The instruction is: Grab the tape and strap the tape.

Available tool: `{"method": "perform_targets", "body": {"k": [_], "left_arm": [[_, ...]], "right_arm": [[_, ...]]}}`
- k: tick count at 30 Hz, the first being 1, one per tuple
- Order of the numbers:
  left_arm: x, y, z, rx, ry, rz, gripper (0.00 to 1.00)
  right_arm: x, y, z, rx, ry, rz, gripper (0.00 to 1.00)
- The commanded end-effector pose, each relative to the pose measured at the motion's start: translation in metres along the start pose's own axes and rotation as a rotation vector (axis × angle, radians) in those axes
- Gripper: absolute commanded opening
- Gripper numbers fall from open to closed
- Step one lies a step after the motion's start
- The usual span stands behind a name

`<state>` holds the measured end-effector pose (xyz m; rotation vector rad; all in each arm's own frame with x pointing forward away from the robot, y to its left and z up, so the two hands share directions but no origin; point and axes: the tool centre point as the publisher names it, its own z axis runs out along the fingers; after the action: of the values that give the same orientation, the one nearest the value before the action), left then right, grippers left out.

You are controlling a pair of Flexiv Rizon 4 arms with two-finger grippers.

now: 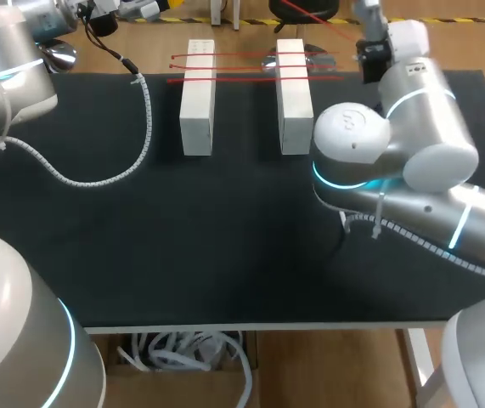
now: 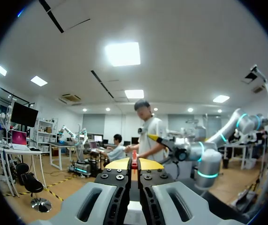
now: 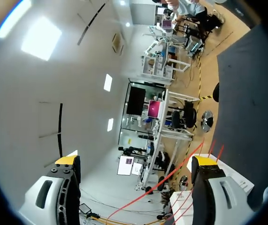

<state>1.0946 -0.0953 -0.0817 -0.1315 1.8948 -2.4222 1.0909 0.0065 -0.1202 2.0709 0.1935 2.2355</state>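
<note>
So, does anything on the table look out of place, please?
Nothing looks spilled or broken. The red tape lies in three fairly even lines across the left block and right block; a slanting strand runs off past the far edge.

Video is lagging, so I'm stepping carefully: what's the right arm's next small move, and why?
Probably shut the right end effector: its fingers stand wide open with a strand of the red tape running between them, ungripped, though depth is hard to judge.
</note>
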Motion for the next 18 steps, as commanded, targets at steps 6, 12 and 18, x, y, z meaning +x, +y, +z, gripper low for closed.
{"method": "perform_targets", "body": {"k": [6,12,18], "left_arm": [[0.001,0.000,0.000,0.001,-0.002,0.001,0.00],[0.001,0.000,0.000,0.001,-0.002,0.001,0.00],[0.001,0.000,0.000,0.001,-0.002,0.001,0.00]], "right_arm": [[-0.017,-0.020,0.013,-0.031,0.088,0.031,1.00],[-0.022,-0.024,0.017,-0.037,0.099,0.050,1.00],[-0.009,-0.025,0.027,-0.040,0.191,0.089,1.00]]}}
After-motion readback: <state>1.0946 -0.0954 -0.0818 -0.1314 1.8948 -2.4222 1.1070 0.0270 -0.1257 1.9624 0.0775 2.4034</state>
